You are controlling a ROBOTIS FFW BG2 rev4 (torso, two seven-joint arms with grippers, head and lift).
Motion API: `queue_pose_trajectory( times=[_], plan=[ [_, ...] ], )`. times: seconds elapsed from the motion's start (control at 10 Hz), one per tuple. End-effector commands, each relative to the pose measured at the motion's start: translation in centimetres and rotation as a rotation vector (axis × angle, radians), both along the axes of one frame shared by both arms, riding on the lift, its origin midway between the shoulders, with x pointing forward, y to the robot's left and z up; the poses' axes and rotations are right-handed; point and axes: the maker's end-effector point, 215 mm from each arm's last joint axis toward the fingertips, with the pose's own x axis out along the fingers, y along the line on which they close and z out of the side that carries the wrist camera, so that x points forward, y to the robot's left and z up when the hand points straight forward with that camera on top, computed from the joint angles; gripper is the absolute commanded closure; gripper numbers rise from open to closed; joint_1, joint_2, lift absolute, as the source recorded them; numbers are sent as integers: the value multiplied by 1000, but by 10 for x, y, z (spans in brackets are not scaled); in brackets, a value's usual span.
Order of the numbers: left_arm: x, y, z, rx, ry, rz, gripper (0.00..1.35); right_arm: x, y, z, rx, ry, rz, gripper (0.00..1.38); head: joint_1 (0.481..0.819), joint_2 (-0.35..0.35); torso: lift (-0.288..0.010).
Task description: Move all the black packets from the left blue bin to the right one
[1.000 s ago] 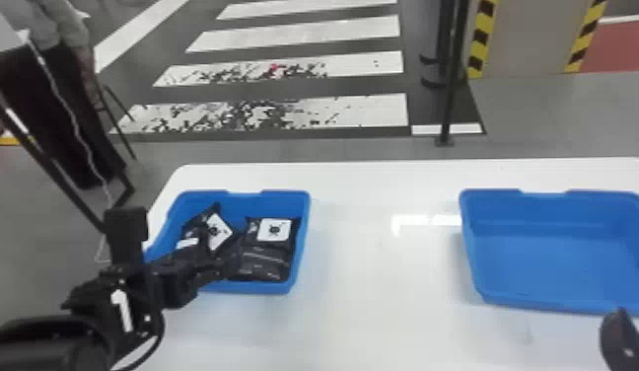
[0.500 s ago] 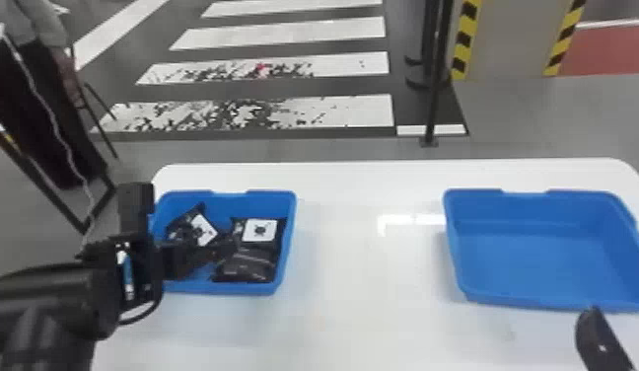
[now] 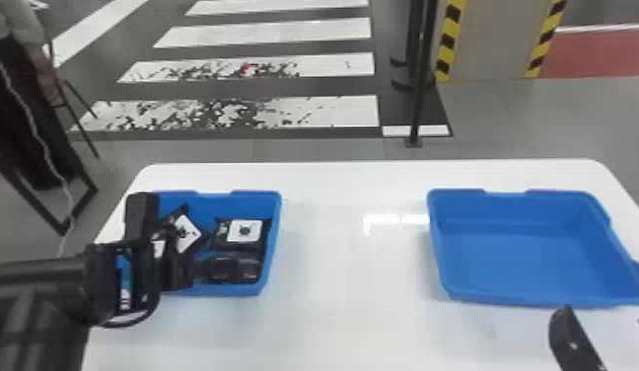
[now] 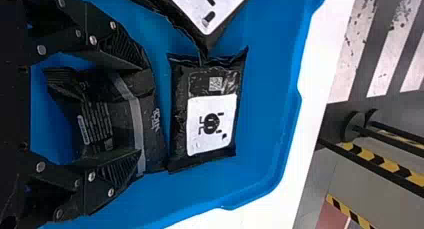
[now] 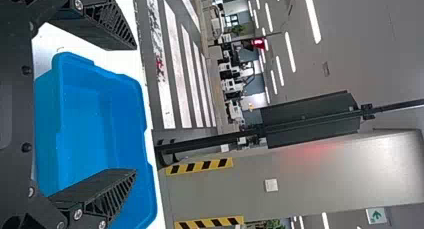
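Observation:
My left gripper point(image 3: 205, 270) is low inside the left blue bin point(image 3: 276, 212), at the front black packet point(image 3: 244, 270). Behind that one lies a packet with a white label point(image 3: 244, 231), and a tilted labelled packet point(image 3: 185, 232) rests to the left, partly hidden by the arm. In the left wrist view, the left gripper point(image 4: 140, 109) is open, a finger at either end of the front packet point(image 4: 117, 121). The right blue bin point(image 3: 518, 261) holds nothing. Nearer than that bin is my right gripper point(image 3: 602, 315); in the right wrist view the right gripper point(image 5: 135, 109) stands open.
Both bins stand on a white table point(image 3: 353, 276), with a wide stretch of tabletop between them. Beyond the far edge are a dark pole point(image 3: 419, 84) and a striped column point(image 3: 496, 39). A dark stand point(image 3: 82, 207) is on the floor at the left.
The left forearm has swung higher in view, and its gripper has shifted toward the front packet. The head view has turned slightly, moving both bins left in it. Both bins' contents look unchanged.

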Motion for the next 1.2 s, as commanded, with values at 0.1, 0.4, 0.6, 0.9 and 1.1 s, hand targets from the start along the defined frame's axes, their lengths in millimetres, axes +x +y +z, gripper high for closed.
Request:
queue_pose_trajectory(
  times=[0.1,0.4,0.6,0.9,1.1],
  plan=[
    [-7,9,-3,-6,19,9,818,0,0,-2,4,4,-2,156,695,129,-140],
    [-7,30,2,3,-38,46,1197,0,-1,-2,10,3,-4,157,695,144,-140],
    [-14,21,40,-42,-132,34,1202,-1,0,0,9,1,-2,159,695,165,-140],
    [-21,-18,116,-112,-330,-50,1202,3,7,11,36,-24,19,162,695,145,-140],
    [-33,-72,145,-196,-403,-139,1202,14,33,15,86,3,123,167,695,107,-140]
  ],
)
